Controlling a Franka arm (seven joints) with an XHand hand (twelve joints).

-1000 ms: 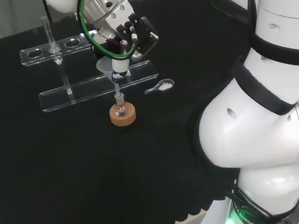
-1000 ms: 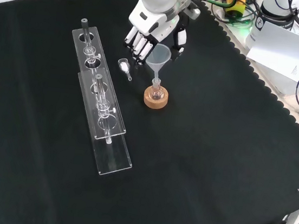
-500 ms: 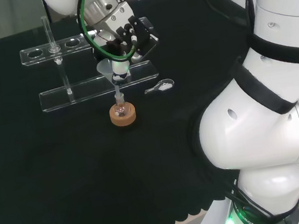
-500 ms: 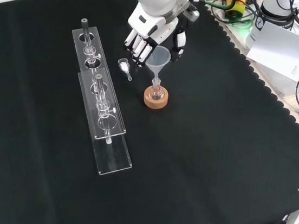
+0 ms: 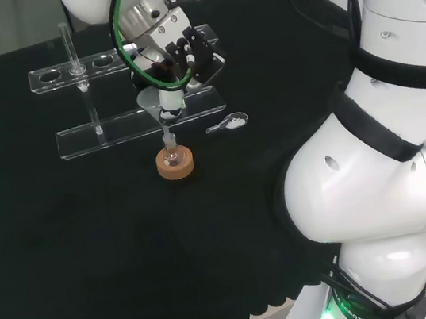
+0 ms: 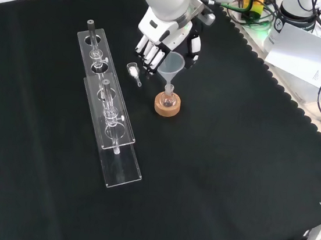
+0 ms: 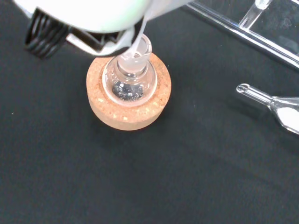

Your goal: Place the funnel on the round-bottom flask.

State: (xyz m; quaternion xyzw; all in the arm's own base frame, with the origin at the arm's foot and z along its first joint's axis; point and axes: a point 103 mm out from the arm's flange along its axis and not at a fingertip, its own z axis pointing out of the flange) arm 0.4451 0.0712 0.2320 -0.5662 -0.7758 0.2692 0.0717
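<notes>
Funnel point(image 6: 171, 66): pinched in the hand point(image 6: 159, 35), stem tip at, seemingly just inside, the neck of the flask point(image 6: 168, 95) on its cork ring point(image 6: 167, 105), hand at flask's 11 o'clock in front view; seating, release outstanding.

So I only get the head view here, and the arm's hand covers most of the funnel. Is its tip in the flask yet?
Observer: The wrist view shows the funnel stem's tip right at the mouth of the flask.
Operator: What does the flask sit on?
Observer: A cork ring; the wrist view shows the round bulb resting in its middle.
Operator: Anything inside it?
Observer: The wrist view shows a little dark grainy material at the bottom.
</notes>
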